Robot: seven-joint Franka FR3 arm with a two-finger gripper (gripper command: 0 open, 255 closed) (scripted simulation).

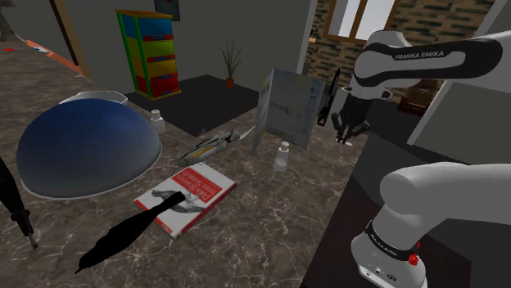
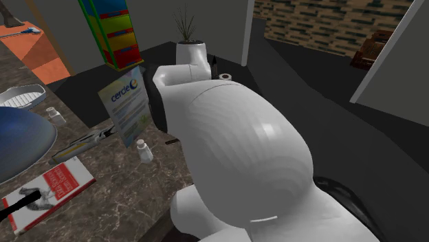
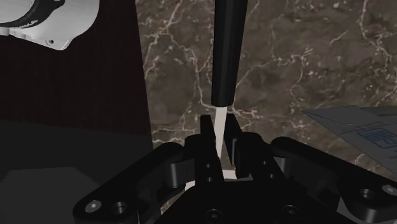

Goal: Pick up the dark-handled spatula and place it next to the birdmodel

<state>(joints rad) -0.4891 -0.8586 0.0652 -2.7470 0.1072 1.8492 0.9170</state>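
1. The gripper [image 3: 221, 127] was closed to a narrow gap on the spatula [image 3: 222, 57], its two black fingers pinching the thin pale blade just short of the dark handle
2. The handle pointed straight away from the fingers, out over the brown marbled counter [image 3: 305, 57]
3. In the shoulder view the gripper hung raised above the counter's edge, just to that view's right of a standing printed box [image 1: 287, 106], so the spatula sat up in the air there and not on the surface
4. The bird [image 1: 123, 233], a black shape, lay with its front end on a red-and-white book [image 1: 206, 186] and its tail trailing onto the counter, well apart from the gripper, toward the shoulder view's lower left
5. A large blue dome [image 1: 86, 147] rested on the counter to the shoulder view's left of the book
6. One small white shaker [image 1: 282, 155] stood just in front of the box, and a second shaker [image 1: 156, 120] stood beyond the dome
7. A long grey-and-yellow object [image 1: 217, 143] lay flat between the dome and the box; what it was could not be told
8. Far behind the counter stood a drawer unit [image 1: 151, 53] with yellow and red drawers and a potted plant [image 1: 230, 61]
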